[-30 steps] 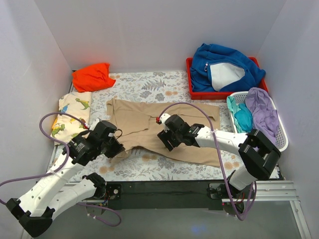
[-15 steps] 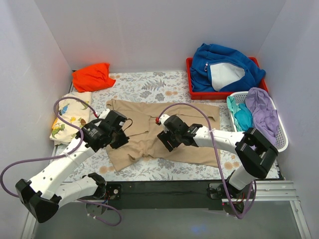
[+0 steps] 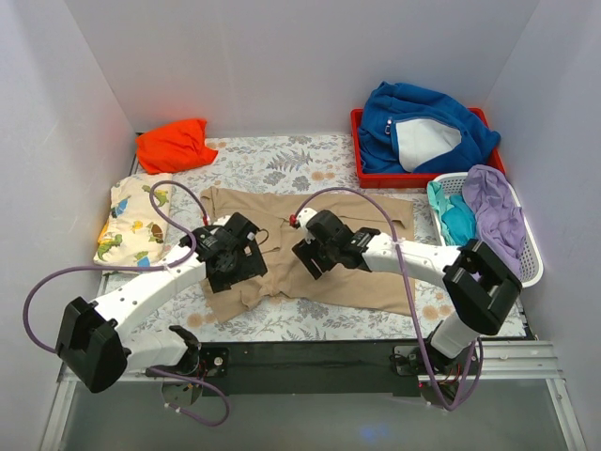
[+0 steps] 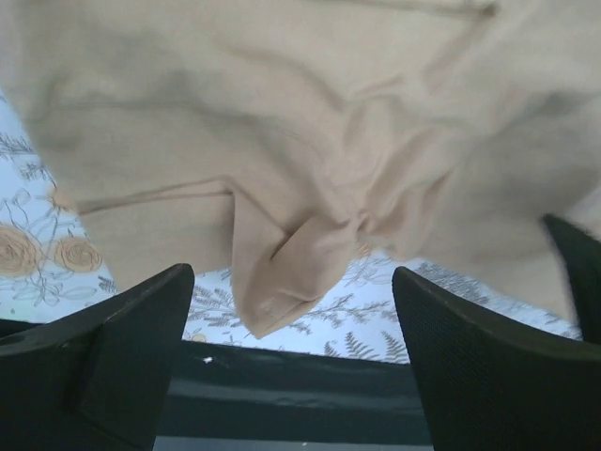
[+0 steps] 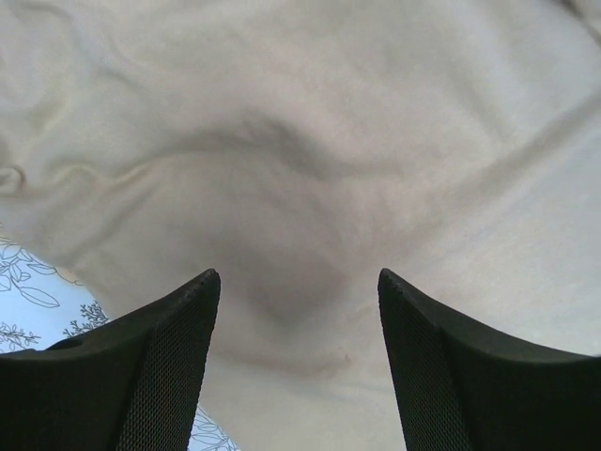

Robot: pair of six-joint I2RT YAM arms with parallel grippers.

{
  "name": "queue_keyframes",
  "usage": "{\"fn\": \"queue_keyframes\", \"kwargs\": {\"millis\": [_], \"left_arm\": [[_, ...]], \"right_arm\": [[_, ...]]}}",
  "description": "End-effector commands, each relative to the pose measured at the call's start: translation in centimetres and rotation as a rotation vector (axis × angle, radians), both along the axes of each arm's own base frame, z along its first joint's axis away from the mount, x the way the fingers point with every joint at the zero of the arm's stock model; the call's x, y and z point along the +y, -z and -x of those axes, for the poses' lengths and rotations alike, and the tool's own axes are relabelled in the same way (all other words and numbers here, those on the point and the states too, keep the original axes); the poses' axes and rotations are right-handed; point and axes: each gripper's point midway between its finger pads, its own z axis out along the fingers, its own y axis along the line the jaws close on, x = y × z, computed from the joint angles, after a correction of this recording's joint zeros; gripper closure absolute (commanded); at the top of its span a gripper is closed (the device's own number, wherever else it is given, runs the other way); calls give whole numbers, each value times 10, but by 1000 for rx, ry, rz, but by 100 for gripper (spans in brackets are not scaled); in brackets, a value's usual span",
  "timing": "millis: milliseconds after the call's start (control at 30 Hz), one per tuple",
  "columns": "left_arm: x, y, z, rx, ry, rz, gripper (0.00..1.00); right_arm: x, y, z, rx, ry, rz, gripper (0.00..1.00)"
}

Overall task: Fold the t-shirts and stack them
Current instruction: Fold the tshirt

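A cream dinosaur shirt (image 3: 131, 221) lies left of the tan shirt (image 3: 278, 233), with an orange one (image 3: 174, 144) bunched beyond its far-left corner. The tan shirt sprawls rumpled mid-surface (image 3: 282, 155). The left claw (image 3: 237, 271), released, hangs over its near-left part; the right claw (image 3: 311, 258), likewise spread and empty, hangs over its middle.

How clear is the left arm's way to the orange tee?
Probably yes: the left end effector is open and empty over the tan shirt, and only that shirt's far part and flat patterned tabletop lie between it and the orange tee in the back-left corner. Reach may be tight.
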Motion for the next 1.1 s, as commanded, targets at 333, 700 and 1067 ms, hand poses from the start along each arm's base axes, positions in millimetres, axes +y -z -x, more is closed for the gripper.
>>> {"fn": "queue_keyframes", "kwargs": {"millis": [333, 700, 1067], "left_arm": [[32, 39, 71, 168, -226, 61, 13], [45, 62, 66, 131, -364, 24, 13], [60, 82, 60, 93, -475, -40, 11]], "right_arm": [[-49, -77, -45, -167, 144, -131, 25], [-62, -93, -45, -178, 138, -179, 25], [-59, -85, -42, -143, 117, -186, 25]]}}
